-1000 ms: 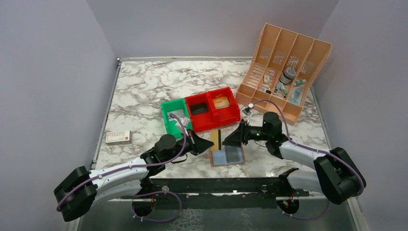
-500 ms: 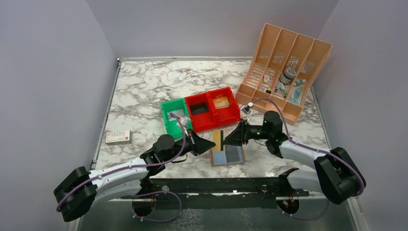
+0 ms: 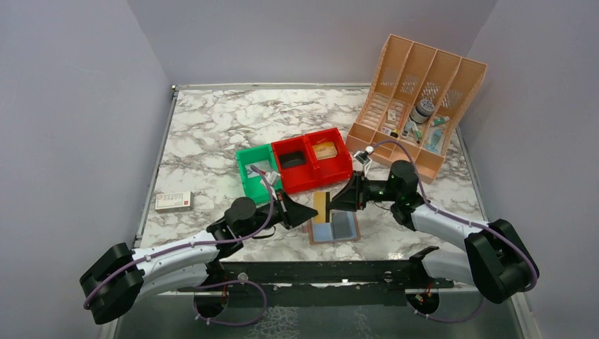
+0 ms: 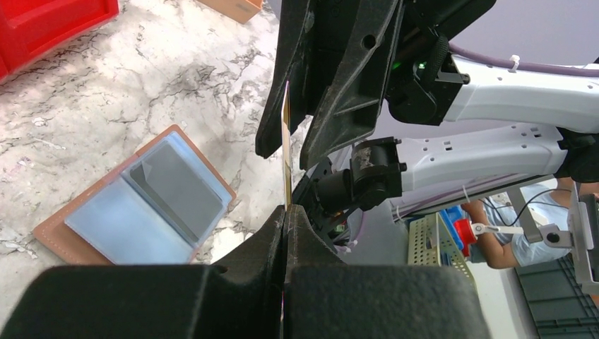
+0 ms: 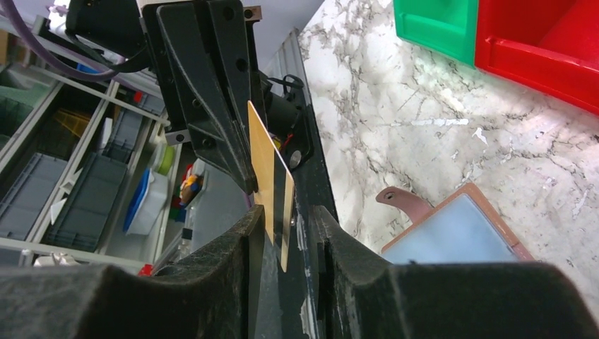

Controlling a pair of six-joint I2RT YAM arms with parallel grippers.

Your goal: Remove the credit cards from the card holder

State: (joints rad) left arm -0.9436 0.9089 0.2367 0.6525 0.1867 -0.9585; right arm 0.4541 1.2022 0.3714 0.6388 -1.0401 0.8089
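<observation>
The yellow-gold credit card (image 3: 321, 205) with its black stripe is held flat in the air just above the card holder (image 3: 334, 229). My left gripper (image 3: 309, 212) is shut on the card's left end (image 4: 286, 169). My right gripper (image 3: 333, 202) straddles the other end. In the right wrist view the card (image 5: 272, 180) sits between my right gripper's (image 5: 286, 215) fingers, with a gap showing on the right side. The card holder (image 4: 106, 226) lies open on the marble. A dark grey credit card (image 4: 176, 187) sits in its right pocket.
A green bin (image 3: 254, 173) and a red bin (image 3: 311, 164) stand just behind the grippers. The peach slotted organizer (image 3: 417, 99) is at the back right. A small white and red box (image 3: 173, 201) lies at the left.
My right gripper has moved up a little at the card's free end, and its jaws have narrowed around it. The left gripper has kept its hold and barely moved.
</observation>
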